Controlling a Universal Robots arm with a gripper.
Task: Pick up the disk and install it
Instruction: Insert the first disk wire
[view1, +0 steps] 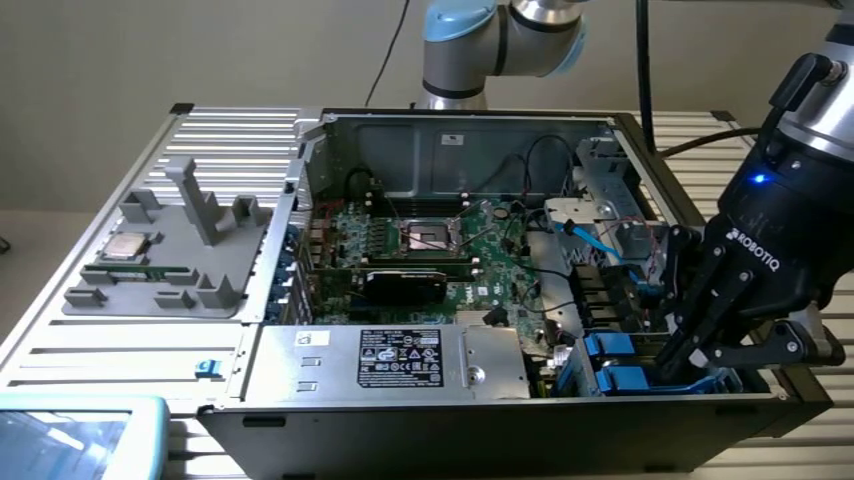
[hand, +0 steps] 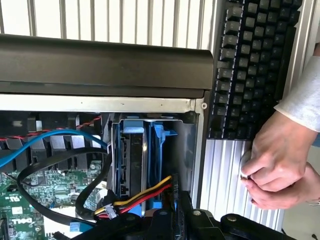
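1. The gripper (view1: 694, 362) (hand: 172, 220) reaches down into the drive bay at the front corner of the open computer case (view1: 400, 425), on the exterior view's right. Its jaws are drawn narrow, nearly together. They seem to pinch something.
2. Just beyond the fingertips in the wrist view, the disk (hand: 131, 160) stands on edge inside the bay, with blue carrier rails along its sides.
3. A bundle of yellow, red and black wires (hand: 142, 196) crosses in front of the disk's lower part, close to the gripper.
4. A blue cable (hand: 50, 140) and a black cable (hand: 45, 165) loop over the motherboard (view1: 441, 240) beside the bay.
5. A grey metal box with a black label (view1: 400, 358) sits along the case's front wall.
6. Outside the case, a person's hands (hand: 280, 167) rest near a black keyboard (hand: 250, 65).
7. On the exterior view's left, a grey tray (view1: 174, 290) holds a small square chip (view1: 127, 245).
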